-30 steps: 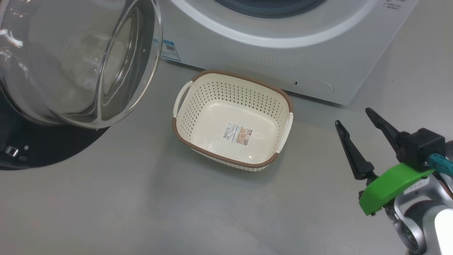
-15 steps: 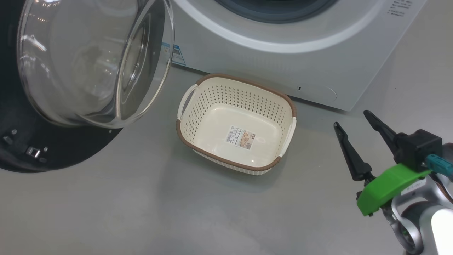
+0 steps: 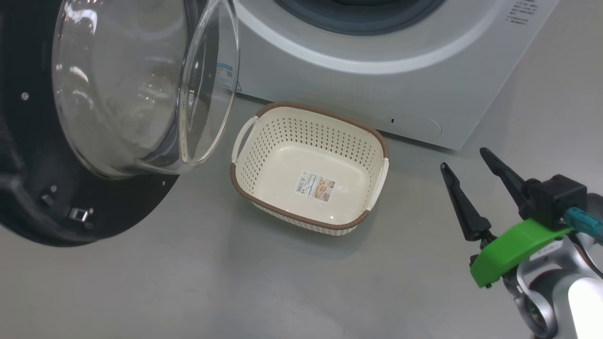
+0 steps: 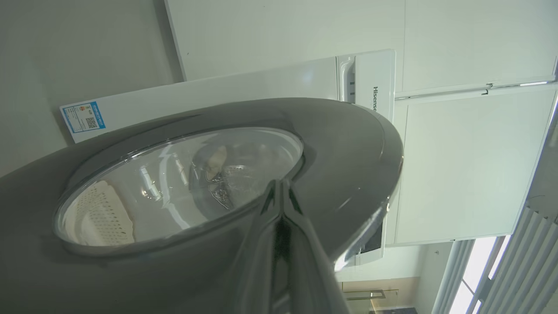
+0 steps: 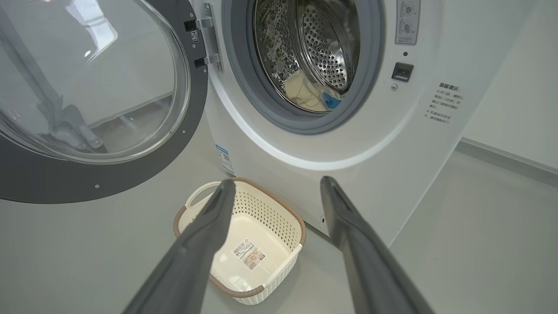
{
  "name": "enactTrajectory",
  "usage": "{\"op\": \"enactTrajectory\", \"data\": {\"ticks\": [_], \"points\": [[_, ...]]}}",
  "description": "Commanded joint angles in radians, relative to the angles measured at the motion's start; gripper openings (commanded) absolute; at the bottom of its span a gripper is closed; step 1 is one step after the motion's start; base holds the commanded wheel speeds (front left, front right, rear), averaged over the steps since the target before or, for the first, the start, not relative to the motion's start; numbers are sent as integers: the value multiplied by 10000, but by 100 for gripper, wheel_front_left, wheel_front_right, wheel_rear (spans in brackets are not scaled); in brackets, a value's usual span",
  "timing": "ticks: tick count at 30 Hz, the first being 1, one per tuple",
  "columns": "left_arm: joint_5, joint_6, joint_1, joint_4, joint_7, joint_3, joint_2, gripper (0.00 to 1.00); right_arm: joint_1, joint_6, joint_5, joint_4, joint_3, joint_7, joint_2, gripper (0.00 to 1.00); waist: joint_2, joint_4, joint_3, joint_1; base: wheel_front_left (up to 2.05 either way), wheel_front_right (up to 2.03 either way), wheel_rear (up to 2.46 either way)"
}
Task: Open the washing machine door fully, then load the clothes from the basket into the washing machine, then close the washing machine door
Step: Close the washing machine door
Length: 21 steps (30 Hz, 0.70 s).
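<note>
The washing machine door hangs part-way open at the left, glass bowl bulging toward the white washing machine. My left gripper is shut, its tips resting on the door's glossy outer rim. The cream basket stands on the floor before the machine, holding only its label sticker. The pale clothes with a blue band lie inside the steel drum. My right gripper hovers open to the right of the basket, and its wrist view has it above the basket.
Grey floor spreads around the basket. The door's hinge is on the left of the grey gasket ring. A blue energy sticker marks the machine's lower corner. A pale wall stands to the right.
The door has swung toward the machine's opening, and its glass bowl now reaches farther to the right over the floor. The right gripper holds its place, still open. The basket stays put.
</note>
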Motion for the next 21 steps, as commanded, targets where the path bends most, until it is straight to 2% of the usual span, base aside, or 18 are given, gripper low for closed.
{"op": "enactTrajectory", "data": {"ticks": [1, 13, 21], "points": [[-113, -69, -66, -479, 213, 181, 362, 0, -233, -29, 49, -285, 185, -125, 22, 100, 0, -29, -14, 0, 0, 0, 0], [-150, -69, 22, -1294, 1457, -121, -399, 0, -282, -29, 117, -11, 194, -476, 202, 100, 0, -342, -69, 0, 0, 0, 0], [-316, -69, 235, -1946, 2085, -241, -1148, 0, -294, -29, 229, 220, 213, -777, 276, 100, 0, -770, -169, 0, 0, 0, 0]]}}
